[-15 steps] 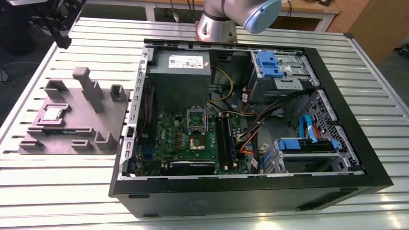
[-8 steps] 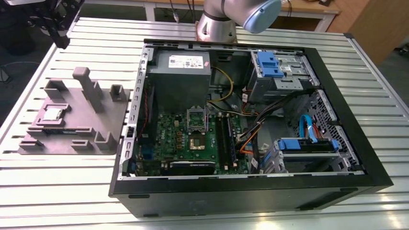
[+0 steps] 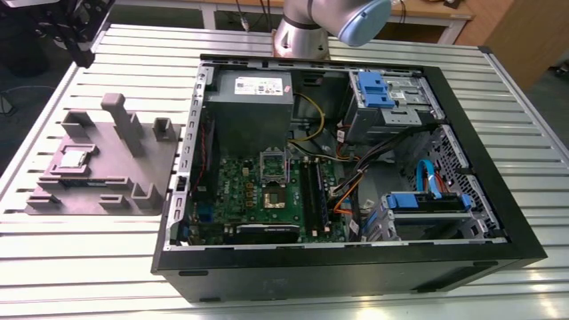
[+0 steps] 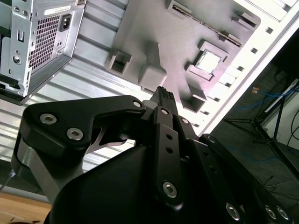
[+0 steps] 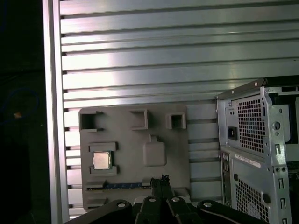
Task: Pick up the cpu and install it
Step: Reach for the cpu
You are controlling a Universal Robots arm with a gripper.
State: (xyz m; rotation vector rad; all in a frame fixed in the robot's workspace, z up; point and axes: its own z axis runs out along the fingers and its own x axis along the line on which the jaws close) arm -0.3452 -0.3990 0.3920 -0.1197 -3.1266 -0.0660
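Slatted aluminium table (image 3: 89,267) carries everything. Nearest stands one open black computer case (image 3: 356,267), lying toward the table's edge at the exterior view's right. Inside it is one green motherboard (image 3: 240,180) with one square metal-framed socket (image 3: 274,197), two blue drive brackets (image 3: 427,200), and one grey power supply box (image 3: 253,100) at its far end. Beside the case, toward the table's edge at the exterior view's left, lies one grey fixture plate (image 3: 151,160). The one cpu (image 3: 71,159) rests flat in a recess of that plate, silver top up. In both wrist views the gripper (image 5: 161,178) hangs above the plate, apart from the cpu, fingers drawn narrow together on nothing. At the table's far edge rises the one arm's base (image 3: 300,37).
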